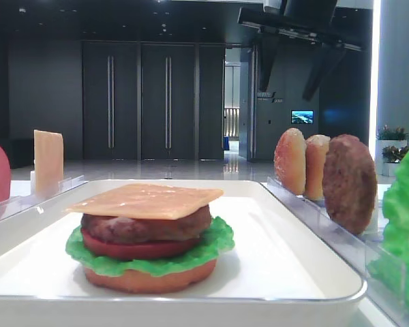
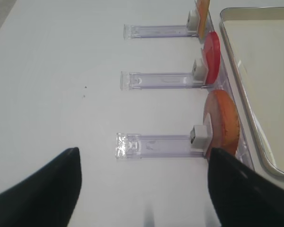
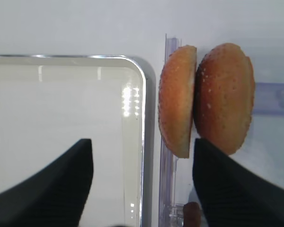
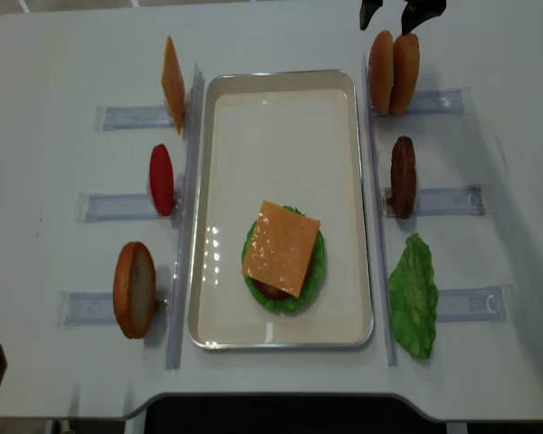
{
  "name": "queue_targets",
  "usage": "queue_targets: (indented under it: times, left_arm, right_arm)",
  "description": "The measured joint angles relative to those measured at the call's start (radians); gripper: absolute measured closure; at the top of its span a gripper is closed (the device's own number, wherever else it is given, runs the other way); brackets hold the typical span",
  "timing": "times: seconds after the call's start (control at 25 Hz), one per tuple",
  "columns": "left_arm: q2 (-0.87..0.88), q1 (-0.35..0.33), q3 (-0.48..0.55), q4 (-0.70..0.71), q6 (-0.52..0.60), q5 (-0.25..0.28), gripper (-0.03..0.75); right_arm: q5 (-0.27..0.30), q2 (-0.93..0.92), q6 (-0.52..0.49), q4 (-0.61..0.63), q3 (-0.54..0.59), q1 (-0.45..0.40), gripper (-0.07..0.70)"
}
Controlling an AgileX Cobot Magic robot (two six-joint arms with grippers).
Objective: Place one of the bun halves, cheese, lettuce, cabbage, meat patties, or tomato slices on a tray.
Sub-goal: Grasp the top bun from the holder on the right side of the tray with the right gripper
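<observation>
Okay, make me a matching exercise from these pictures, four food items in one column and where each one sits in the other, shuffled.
Items:
1. cheese slice
2. tomato slice
3. two bun halves
4. meat patty

Places:
A. standing right of the tray, middle holder
B. top of the stack on the tray
C. standing left of the tray, middle holder
D. standing right of the tray, far holder, under the right gripper

Pairs: 1-B, 2-C, 3-D, 4-A

right tool (image 3: pixel 142 184) jaws apart, left tool (image 2: pixel 144 189) jaws apart
</observation>
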Motion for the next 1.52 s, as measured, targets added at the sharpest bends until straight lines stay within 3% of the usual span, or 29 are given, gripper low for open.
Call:
queue_targets:
  times: [0.8, 1.08, 1.52]
  left_arm:
    - [0.000, 0.000, 0.000, 0.000, 0.000, 0.000, 0.079]
    - [0.000, 0.000, 0.000, -0.001, 0.000, 0.000, 0.079]
    - [0.000, 0.000, 0.000, -0.001, 0.000, 0.000, 0.079]
  right_arm:
    - [-0.001, 0.068, -0.021, 0.025, 0.000, 0.012, 0.197]
    - [-0.001, 0.078, -0.022, -0.049, 0.000, 0.012, 0.197]
    - [-0.001, 0.084, -0.022, -0.068, 0.000, 0.011, 0.197]
